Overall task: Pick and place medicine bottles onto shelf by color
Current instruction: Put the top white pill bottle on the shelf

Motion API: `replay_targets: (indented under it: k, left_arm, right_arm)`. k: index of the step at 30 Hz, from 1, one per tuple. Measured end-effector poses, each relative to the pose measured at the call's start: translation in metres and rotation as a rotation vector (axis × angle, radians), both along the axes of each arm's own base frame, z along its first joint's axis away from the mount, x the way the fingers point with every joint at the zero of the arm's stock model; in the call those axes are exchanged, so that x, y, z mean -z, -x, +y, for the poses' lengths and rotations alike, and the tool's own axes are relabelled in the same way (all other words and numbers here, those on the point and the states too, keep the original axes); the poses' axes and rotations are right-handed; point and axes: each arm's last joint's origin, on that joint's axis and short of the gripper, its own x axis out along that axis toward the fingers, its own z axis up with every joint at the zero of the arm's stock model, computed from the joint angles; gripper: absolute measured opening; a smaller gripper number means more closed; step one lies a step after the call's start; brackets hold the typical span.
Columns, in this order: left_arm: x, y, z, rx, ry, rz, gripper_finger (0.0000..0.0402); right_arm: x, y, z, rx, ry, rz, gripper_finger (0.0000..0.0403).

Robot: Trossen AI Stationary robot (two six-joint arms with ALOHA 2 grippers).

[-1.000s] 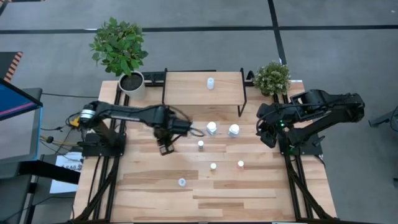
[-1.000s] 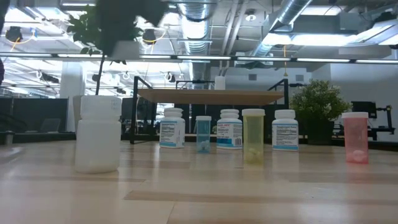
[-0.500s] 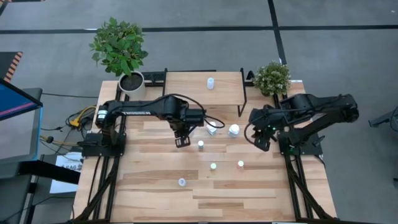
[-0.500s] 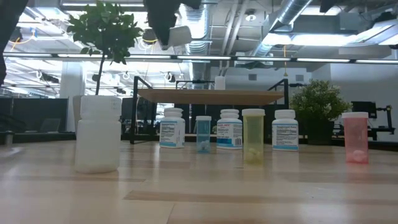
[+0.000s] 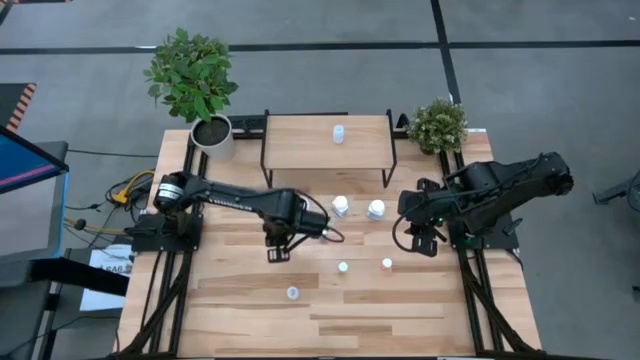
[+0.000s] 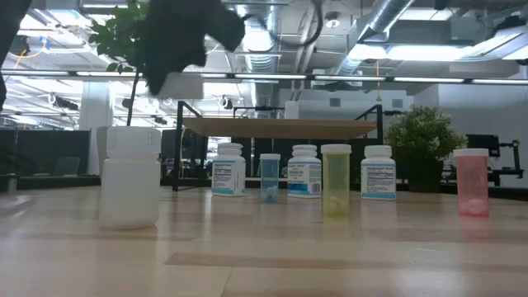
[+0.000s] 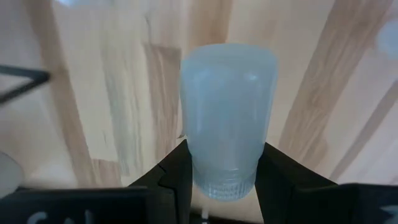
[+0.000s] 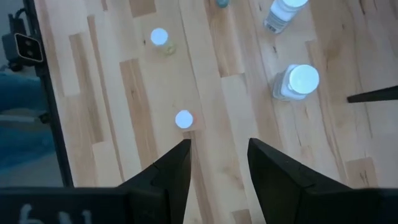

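The pale plank desk [image 5: 400,310] stands on grey floor, with a leafy plant in a white pot [image 5: 211,133] at one back corner and a small bush [image 5: 437,126] at the other. A low light-wood shelf on black legs [image 5: 300,140] carries one small bottle [image 5: 338,133]. The left gripper [image 5: 277,247] clamps a pale-blue bottle [image 7: 227,118] above the planks. The right gripper [image 8: 217,158] hangs with fingers apart near the orange-tinted bottle [image 5: 387,264]. The room beyond looks like an open workshop.
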Motion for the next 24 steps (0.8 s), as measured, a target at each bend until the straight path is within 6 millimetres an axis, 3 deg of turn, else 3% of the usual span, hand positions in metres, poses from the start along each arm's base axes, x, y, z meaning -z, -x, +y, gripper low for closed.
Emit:
replay_targets:
  k: [13,24]
  left_arm:
    - [0.055,0.018,-0.008,-0.016,-0.004,0.116,0.0109]
    - [0.068,0.021,-0.010,-0.019,0.045,0.120,0.0111]
  right_arm:
    - [-0.002,-0.002,0.002,-0.004,-0.011,-0.035,0.0179]
    - [-0.002,-0.002,0.002,-0.001,-0.012,-0.035,0.0179]
